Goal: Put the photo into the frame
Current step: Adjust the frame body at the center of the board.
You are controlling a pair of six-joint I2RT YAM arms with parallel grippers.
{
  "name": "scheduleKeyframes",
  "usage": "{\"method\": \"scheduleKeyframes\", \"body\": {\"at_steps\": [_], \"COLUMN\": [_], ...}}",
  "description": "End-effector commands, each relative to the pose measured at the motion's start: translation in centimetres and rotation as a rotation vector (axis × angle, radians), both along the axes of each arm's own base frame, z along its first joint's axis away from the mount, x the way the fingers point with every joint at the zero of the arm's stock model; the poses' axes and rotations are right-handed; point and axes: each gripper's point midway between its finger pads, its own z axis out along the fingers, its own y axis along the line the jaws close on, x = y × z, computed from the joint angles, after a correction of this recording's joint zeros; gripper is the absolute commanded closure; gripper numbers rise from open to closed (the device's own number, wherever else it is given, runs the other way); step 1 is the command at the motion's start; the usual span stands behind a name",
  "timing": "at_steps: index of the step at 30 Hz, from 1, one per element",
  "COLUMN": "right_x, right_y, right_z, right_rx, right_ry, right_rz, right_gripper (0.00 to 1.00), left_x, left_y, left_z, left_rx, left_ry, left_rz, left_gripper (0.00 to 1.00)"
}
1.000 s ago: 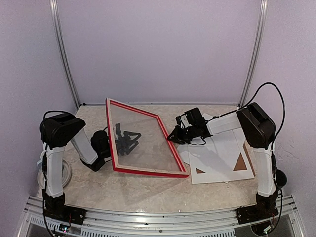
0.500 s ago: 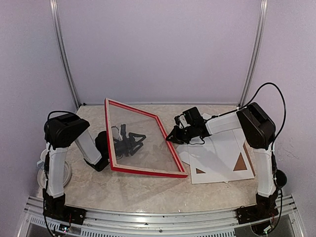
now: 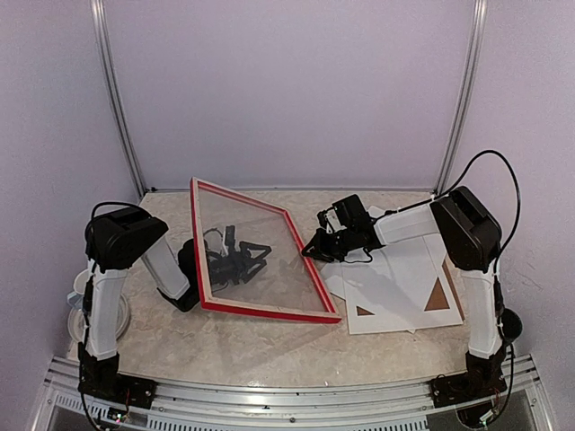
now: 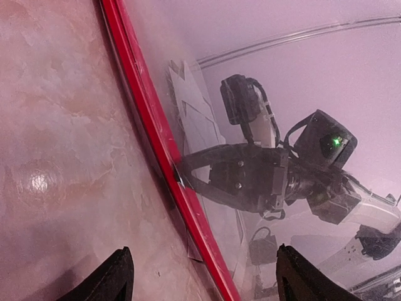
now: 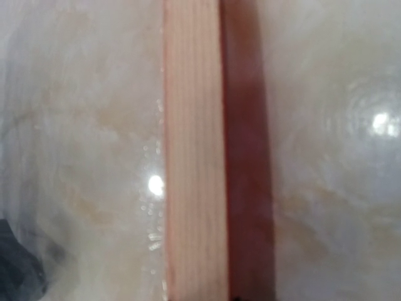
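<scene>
The frame, red with a clear pane, stands tilted: its right rail is low at the table and its left side is raised. My right gripper is shut on the frame's right rail. The right wrist view shows that rail's pale wood edge, very close. My left gripper is open behind the frame, seen through the pane. In the left wrist view its fingertips straddle the red rail without touching it. White sheets lie at the right. I cannot tell which is the photo; no printed side shows.
Brown backing panel shows in triangles between the white sheets at the right. A white round object sits by the left arm's base. The right arm shows through the pane in the left wrist view.
My left arm has reached further right behind the frame, and its gripper has moved toward the middle of the pane. The frame and right gripper have barely moved.
</scene>
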Motion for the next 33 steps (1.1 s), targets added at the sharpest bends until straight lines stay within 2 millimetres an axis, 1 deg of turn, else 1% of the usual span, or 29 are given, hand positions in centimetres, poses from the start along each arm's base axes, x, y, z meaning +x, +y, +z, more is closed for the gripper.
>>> {"method": "scheduleKeyframes", "body": {"at_steps": [1, 5, 10, 13, 19, 22, 26, 30, 33], "right_x": [-0.5, -0.5, -0.4, -0.4, -0.6, -0.7, -0.8, -0.8, -0.7], "right_y": [1.8, 1.4, 0.7, 0.5, 0.4, 0.4, 0.2, 0.0, 0.0], "right_z": [3.6, 3.5, 3.8, 4.0, 3.6, 3.7, 3.3, 3.1, 3.2], "right_rx": [0.103, 0.1, 0.106, 0.11, 0.122, 0.139, 0.14, 0.142, 0.142], "right_ry": [-0.036, -0.032, -0.034, -0.036, -0.022, -0.019, -0.009, -0.004, -0.005], "right_rz": [0.036, 0.028, 0.009, 0.013, 0.012, 0.01, 0.007, 0.002, -0.003], "right_gripper": [1.0, 1.0, 0.99, 0.92, 0.91, 0.87, 0.85, 0.85, 0.87], "left_x": [-0.6, -0.4, -0.4, -0.5, -0.4, -0.3, -0.2, -0.2, -0.3], "left_y": [-0.4, 0.3, 1.4, 1.8, 2.2, 2.5, 2.8, 3.2, 3.8], "left_z": [-1.8, -3.3, -4.4, -5.3, -5.4, -5.5, -5.6, -5.9, -6.1], "left_rx": [0.029, 0.095, 0.133, 0.164, 0.189, 0.19, 0.194, 0.207, 0.217], "left_ry": [0.032, 0.068, 0.101, 0.123, 0.116, 0.116, 0.117, 0.125, 0.135], "left_rz": [-0.016, 0.018, 0.056, 0.064, 0.075, 0.078, 0.083, 0.089, 0.097], "left_gripper": [0.22, 0.22, 0.22, 0.22, 0.22, 0.22, 0.21, 0.18, 0.17]}}
